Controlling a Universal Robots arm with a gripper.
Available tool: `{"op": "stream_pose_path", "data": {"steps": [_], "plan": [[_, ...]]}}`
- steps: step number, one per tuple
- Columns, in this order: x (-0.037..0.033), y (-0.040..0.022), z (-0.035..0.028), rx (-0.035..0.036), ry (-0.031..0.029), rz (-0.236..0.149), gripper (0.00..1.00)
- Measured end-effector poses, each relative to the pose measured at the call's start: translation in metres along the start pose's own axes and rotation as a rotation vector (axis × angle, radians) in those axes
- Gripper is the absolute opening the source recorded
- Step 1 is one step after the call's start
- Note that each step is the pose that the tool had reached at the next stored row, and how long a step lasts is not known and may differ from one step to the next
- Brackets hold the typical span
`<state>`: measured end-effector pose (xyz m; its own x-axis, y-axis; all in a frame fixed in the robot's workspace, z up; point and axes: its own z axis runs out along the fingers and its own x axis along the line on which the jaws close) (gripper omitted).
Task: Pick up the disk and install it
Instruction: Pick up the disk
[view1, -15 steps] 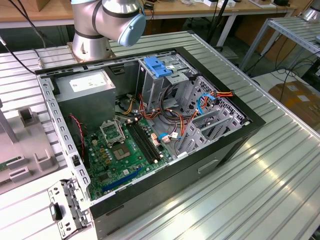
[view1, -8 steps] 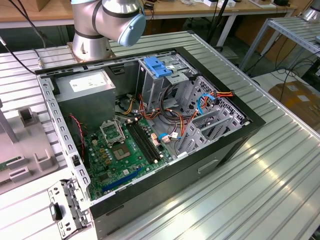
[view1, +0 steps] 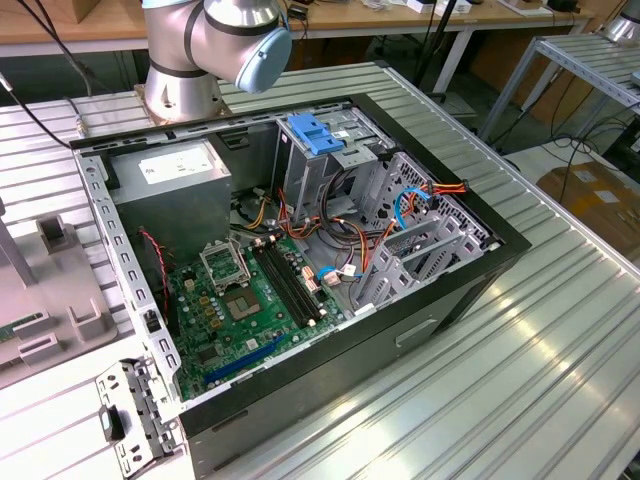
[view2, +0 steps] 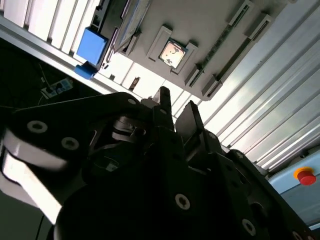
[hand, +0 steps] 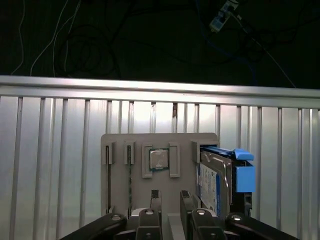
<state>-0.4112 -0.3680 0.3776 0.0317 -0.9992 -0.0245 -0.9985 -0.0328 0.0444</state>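
The disk (hand: 212, 183) stands on its edge in the end slot of a grey holder plate (hand: 117, 175), its white and blue label facing sideways and its blue rails (hand: 243, 172) sticking out. In the second wrist view the disk's blue rail (view2: 92, 46) shows at the holder's far end. My gripper (hand: 170, 198) hangs above the holder, beside the disk and apart from it, open with nothing between its black fingers (hand: 155, 196). In the second wrist view the gripper (view2: 176, 107) is seen from behind, over the same plate.
A processor chip (hand: 159, 160) sits in the holder's middle pocket. The holder lies on a ribbed aluminium table (hand: 55, 150) near its edge. The open computer case (view1: 300, 250) holds a grey power supply (view1: 170, 185), a motherboard (view1: 240, 300) and a drive cage with a blue latch (view1: 315, 133). A red button (view2: 305, 175) is nearby.
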Motion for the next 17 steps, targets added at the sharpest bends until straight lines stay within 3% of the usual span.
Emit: {"op": "stream_pose_path", "data": {"steps": [2, 3, 5, 7, 8, 9, 11, 17], "plan": [[0.0000, -0.0001, 0.0000, 0.0000, 0.0001, 0.000, 0.36], [0.0000, -0.0001, 0.0000, 0.0000, 0.0000, 0.000, 0.48], [0.0001, -0.0002, 0.0000, 0.0000, 0.0000, 0.000, 0.48], [0.0000, -0.0001, 0.0001, 0.0200, 0.0007, -0.001, 0.48], [0.0000, 0.0001, 0.0003, 0.0420, 0.0014, -0.001, 0.48], [0.0000, 0.0000, 0.0004, 0.0511, 0.0016, -0.001, 0.48], [0.0000, 0.0000, 0.0003, 0.0517, 0.0017, -0.001, 0.48], [-0.0091, -0.0002, 0.0008, 0.0536, 0.0018, -0.001, 0.48]]}}
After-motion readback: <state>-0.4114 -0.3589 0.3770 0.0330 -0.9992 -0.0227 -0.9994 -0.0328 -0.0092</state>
